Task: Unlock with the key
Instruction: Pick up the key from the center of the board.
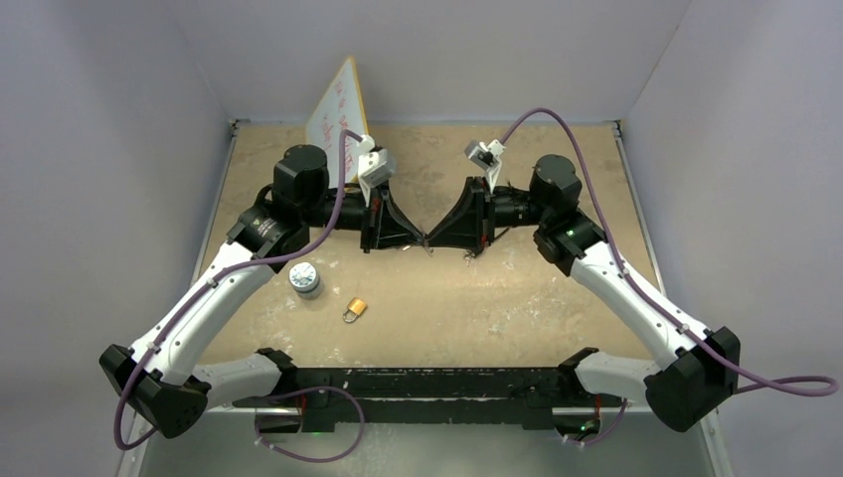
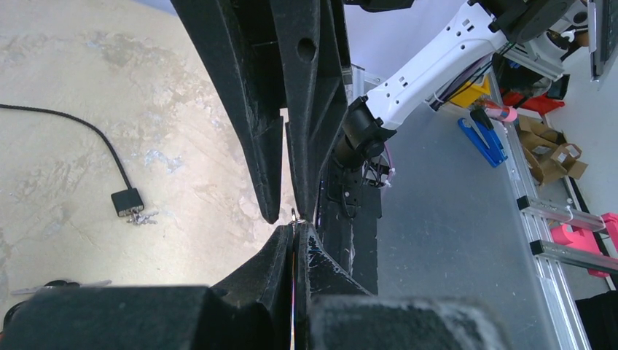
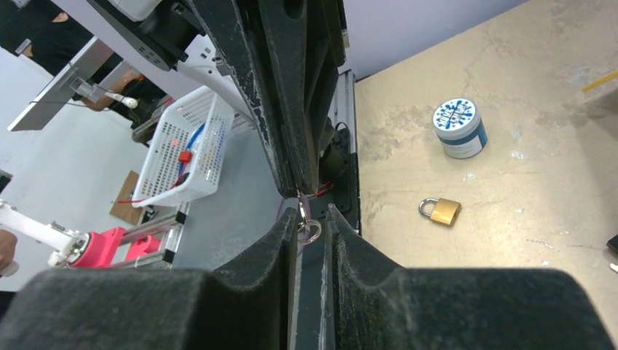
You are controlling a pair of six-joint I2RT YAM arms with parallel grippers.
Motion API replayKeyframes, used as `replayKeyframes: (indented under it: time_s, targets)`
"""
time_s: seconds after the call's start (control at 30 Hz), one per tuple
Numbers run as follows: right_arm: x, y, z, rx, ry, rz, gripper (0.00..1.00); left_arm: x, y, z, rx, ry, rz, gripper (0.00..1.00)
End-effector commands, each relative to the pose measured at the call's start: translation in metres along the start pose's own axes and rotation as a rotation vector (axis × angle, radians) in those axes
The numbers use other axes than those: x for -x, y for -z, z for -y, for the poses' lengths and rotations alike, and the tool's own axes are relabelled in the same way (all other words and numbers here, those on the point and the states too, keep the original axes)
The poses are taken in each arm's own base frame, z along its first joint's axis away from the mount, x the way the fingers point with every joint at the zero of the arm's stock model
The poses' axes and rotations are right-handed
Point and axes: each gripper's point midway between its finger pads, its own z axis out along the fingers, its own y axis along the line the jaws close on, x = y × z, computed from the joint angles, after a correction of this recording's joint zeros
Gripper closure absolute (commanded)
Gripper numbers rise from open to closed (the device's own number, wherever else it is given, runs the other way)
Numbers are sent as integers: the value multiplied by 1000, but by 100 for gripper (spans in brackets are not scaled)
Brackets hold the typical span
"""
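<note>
My left pincer (image 2: 295,229) is pressed shut, its black, rough-textured tips pinching the small silver metal key (image 3: 300,203). My right pincer (image 3: 312,217) meets it tip to tip with its jaws a narrow gap apart. The key's thin wire ring (image 3: 310,230) dangles in that gap, and I see no grip on it from that side.

The key is light, stiff, thin and slick. I judge it will twist or slip between the pads unless it is held flat across its head, leaving the blade free.

Below and well apart from both pincers, toward my bases and on the left pincer's side, the little brass padlock with a steel shackle (image 1: 355,309) lies flat on the sandy, scuffed bench (image 1: 517,298). It looks compact and hard. I judge it will skate when the key pushes, so its body wants clamping across the flat faces. A round tin with a blue-and-white lid (image 1: 305,279) stands near it, farther to that side.
</note>
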Motion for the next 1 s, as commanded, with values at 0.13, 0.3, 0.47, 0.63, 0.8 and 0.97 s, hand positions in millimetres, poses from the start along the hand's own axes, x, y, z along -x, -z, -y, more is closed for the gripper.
replayKeyframes:
  time_s: [0.13,0.3,0.47,0.63,0.8,0.97]
  targets:
    - [20,2,-21,58,80,17,75,18,1,7,-36,-79,40,100]
    - [16,1,-21,66,65,7,81,22,0,10,-52,-79,64,100]
    - [16,1,-20,68,60,7,87,22,0,12,-60,-78,72,100]
    - [19,0,-21,64,68,21,99,21,0,11,-59,-78,71,100]
    - [18,1,-20,54,79,36,100,23,-1,8,-45,-79,76,100]
    - [18,2,-16,26,95,74,100,24,-1,5,-25,-80,87,100]
